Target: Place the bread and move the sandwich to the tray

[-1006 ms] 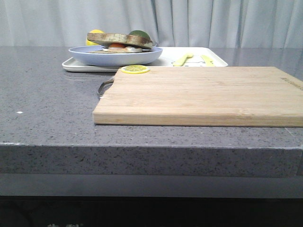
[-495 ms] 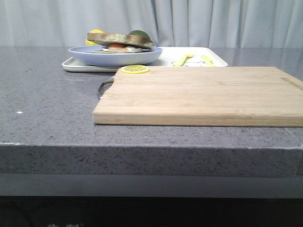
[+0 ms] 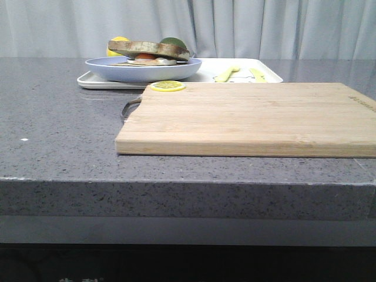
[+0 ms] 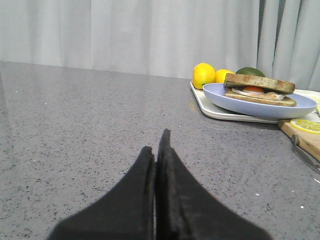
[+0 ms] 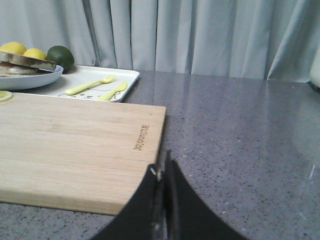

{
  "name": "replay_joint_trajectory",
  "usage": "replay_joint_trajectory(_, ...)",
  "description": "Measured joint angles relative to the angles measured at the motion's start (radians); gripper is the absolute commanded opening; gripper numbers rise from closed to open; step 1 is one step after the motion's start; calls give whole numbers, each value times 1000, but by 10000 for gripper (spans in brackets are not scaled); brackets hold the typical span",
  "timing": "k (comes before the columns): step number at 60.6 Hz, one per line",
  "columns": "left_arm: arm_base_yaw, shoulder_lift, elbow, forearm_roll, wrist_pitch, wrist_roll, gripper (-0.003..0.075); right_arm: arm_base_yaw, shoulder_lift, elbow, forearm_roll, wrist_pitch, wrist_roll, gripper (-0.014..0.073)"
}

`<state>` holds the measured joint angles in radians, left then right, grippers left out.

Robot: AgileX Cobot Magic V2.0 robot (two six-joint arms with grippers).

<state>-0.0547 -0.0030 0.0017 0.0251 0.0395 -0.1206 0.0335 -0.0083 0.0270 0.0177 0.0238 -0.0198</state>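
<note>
The sandwich (image 3: 150,56) lies on the round pale blue plate (image 3: 141,70), which stands on the left part of the white tray (image 3: 94,83) at the back. A thick brown-crusted slice of bread (image 3: 148,47) lies on top of the fried egg. The left wrist view shows the sandwich (image 4: 259,90), plate (image 4: 250,105) and tray (image 4: 210,107) far ahead. My left gripper (image 4: 156,141) is shut and empty over bare counter. My right gripper (image 5: 161,162) is shut and empty at the cutting board's near right corner. Neither gripper shows in the front view.
A pale wooden cutting board (image 3: 252,117) lies in front of the tray, with a lemon slice (image 3: 167,86) on its far left corner and a knife (image 4: 302,152) at its left edge. Two yellow utensils (image 5: 95,85) lie on the tray. Lemons (image 4: 204,75) and a green fruit (image 5: 60,54) sit behind the plate.
</note>
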Motion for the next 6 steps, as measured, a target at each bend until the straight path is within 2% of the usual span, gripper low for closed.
replay_joint_trajectory(6, 0, 0, 0, 0, 0, 0, -18, 0, 0, 0, 0, 0, 0, -68)
